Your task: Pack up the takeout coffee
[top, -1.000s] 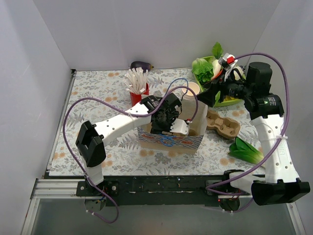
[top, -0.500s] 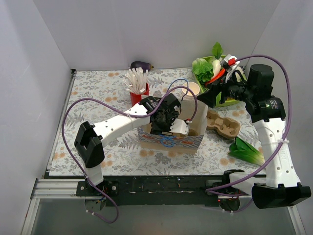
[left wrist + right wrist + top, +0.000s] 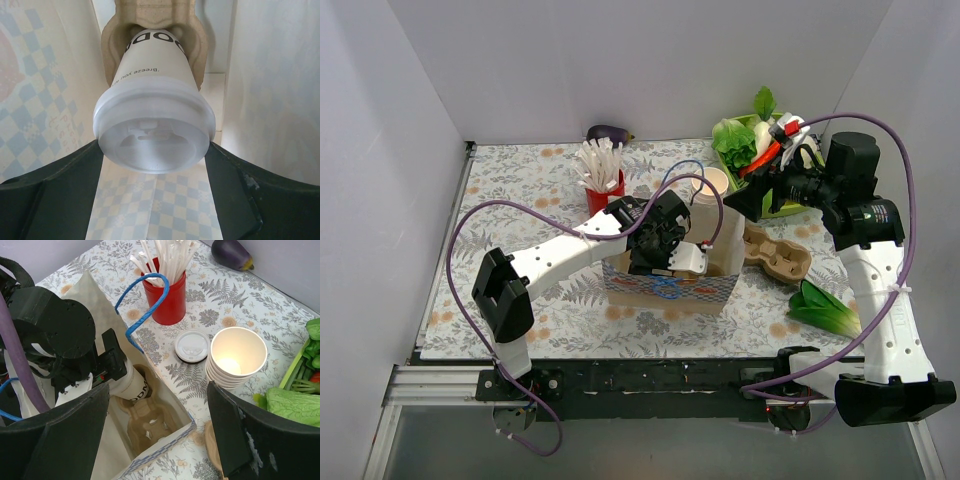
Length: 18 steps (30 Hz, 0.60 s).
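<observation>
takeout coffee [image 3: 152, 120] sitting in socket of cardboard carrier [image 3: 194, 47] inside paper bag [image 3: 668, 288]. bag standing mid-worktop [image 3: 520, 190], nearer front edge. left tool [image 3: 152, 167] reaching down into bag, fingers [image 3: 60, 190] pressing on both sides of cup's white top, grasping takeout coffee. right tool [image 3: 157, 432] hovering over worktop's back right area, jaws spread wide, holding nothing. stack of lidless cups [image 3: 235, 360], loose lid [image 3: 192, 346] and red cup of sticks [image 3: 167, 302] standing behind bag, toward back edge.
</observation>
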{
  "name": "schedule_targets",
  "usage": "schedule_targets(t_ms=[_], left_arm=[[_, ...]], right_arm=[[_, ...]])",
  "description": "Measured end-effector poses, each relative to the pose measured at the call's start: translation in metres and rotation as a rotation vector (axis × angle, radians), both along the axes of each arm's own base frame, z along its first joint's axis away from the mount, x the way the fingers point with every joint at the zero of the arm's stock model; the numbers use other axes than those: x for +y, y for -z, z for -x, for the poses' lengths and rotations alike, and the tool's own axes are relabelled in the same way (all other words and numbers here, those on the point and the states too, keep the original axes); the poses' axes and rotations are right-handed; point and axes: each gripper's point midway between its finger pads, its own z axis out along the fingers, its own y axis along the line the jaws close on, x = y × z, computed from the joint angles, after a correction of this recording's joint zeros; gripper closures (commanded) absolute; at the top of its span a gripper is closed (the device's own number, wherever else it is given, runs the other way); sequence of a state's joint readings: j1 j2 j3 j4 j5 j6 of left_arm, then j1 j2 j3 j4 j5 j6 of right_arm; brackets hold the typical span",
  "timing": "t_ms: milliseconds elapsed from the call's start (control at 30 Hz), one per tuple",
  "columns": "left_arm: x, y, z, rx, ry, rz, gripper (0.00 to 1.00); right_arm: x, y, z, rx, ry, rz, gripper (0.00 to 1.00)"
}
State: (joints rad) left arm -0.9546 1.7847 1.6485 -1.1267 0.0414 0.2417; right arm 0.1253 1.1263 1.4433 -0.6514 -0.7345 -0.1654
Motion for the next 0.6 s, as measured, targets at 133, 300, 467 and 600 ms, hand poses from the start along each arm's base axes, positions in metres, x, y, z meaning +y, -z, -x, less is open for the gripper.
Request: schedule_targets(t_ms=[133,300,467,600], left_arm=[[-0.001,0.000,0.002,0.011,-0.010,0.006,0.14],[-0.003,0.000,0.005,0.031,-0.021,0.020,0.06],[-0.007,-0.003,0.011,0.063,-0.028,0.047,0.02],[-0.013,-0.007,0.013,0.079,-0.033,0.080,0.02]], right_arm=[[-0.001,0.001,0.000,0.002,0.003,0.004,0.14],[-0.002,0.002,0.000,0.000,0.008,0.011,0.14],[-0.003,0.005,0.002,0.015,0.011,0.019,0.14],[-0.004,0.002,0.001,0.019,0.018,0.024,0.14]])
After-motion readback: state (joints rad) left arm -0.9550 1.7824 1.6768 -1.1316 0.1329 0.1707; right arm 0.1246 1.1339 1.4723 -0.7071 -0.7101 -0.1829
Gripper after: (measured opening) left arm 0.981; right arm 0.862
